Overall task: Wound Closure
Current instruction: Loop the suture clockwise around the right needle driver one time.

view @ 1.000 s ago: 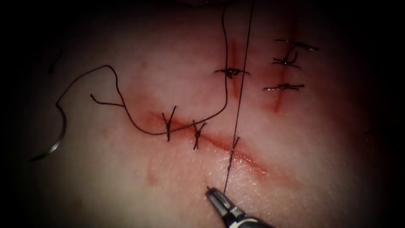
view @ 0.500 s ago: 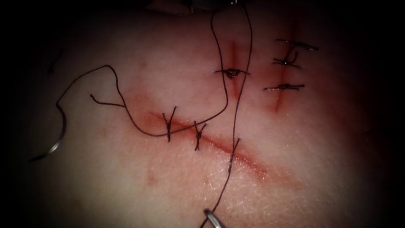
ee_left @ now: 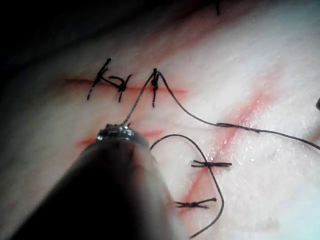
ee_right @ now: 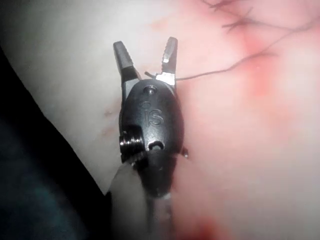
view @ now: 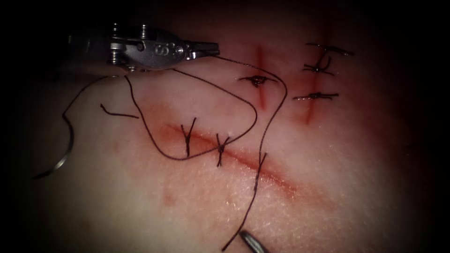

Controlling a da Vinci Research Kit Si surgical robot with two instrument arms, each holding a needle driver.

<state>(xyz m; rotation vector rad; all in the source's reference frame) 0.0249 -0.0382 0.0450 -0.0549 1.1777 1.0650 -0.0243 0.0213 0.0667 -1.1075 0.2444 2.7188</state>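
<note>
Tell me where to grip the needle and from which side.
Probably mid-curve of the needle, from above: it lies flat on the tissue, left of the cut, free, thread at its upper end. Left gripper holds thread; right gripper holds nothing.

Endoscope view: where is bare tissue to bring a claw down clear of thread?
Bare: tissue below the long cut, between the needle, lying loose far left, and the open, empty right claw; also beyond that cut's right end. Crowded: the thread loops from the left claw, shut on it, over the stitches.
</note>
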